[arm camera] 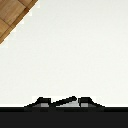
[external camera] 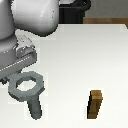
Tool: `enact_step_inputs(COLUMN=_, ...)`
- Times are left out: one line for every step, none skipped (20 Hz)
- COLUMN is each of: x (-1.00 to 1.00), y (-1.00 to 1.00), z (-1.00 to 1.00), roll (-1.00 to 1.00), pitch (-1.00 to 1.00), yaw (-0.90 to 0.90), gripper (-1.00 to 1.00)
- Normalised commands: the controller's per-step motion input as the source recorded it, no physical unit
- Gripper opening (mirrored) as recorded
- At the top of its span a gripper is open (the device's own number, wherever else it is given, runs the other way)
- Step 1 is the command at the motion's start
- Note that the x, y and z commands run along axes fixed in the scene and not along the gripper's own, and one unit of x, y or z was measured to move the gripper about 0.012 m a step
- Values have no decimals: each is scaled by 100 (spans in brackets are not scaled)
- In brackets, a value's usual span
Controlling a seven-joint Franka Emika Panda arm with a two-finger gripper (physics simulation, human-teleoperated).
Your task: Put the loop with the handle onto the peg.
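Grey metal loop with the handle (external camera: 26,86) sits low at the exterior view's left, just under the arm's hand. You can see its octagonal outline and the round hole facing the camera. Right below it, a grey cylinder (external camera: 34,109) runs down and toward the exterior view's right. It could be the loop's handle or the peg; you can't separate the two from this render, and no other grey post shows anywhere.

Gripper (external camera: 15,79) is at the loop's upper edge, mostly hidden behind the wrist body. It looks clamped on the loop, but the contact itself isn't visible in the exterior view. In the wrist view you only get two dark fingertips (arm camera: 41,103) poking over the bottom edge, close together, with a thin grey sliver (arm camera: 65,102) between them, so the jaws look nearly closed on something flat.

Brown wooden block (external camera: 95,104) stands upright on the white table (external camera: 85,55), well apart from the loop, toward the exterior view's right. Wooden floor (arm camera: 12,17) shows past the table corner in the wrist view.
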Motion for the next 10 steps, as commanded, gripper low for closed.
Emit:
enact_step_inputs(x=100, y=0, z=0, roll=0, pitch=0, yaw=0, gripper=-100)
enact_step_inputs(x=100, y=17, z=0, roll=0, pitch=0, yaw=0, gripper=-100)
enact_step_inputs(x=0, y=0, z=0, roll=0, pitch=0, yaw=0, gripper=-100)
enact_step_inputs(x=0, y=0, z=0, roll=0, pitch=0, yaw=0, gripper=-100)
enact_step_inputs(x=0, y=100, z=0, roll=0, pitch=0, yaw=0, gripper=-100)
enact_step_inputs(x=0, y=100, z=0, roll=0, pitch=0, yaw=0, gripper=-100)
enact_step_inputs(x=0, y=100, z=0, roll=0, pitch=0, yaw=0, gripper=-100)
enact_step_inputs(x=0, y=100, z=0, roll=0, pitch=0, yaw=0, gripper=-100)
enact_step_inputs(x=0, y=100, z=0, roll=0, pitch=0, yaw=0, gripper=-100)
enact_step_inputs(x=0, y=100, z=0, roll=0, pitch=0, yaw=0, gripper=-100)
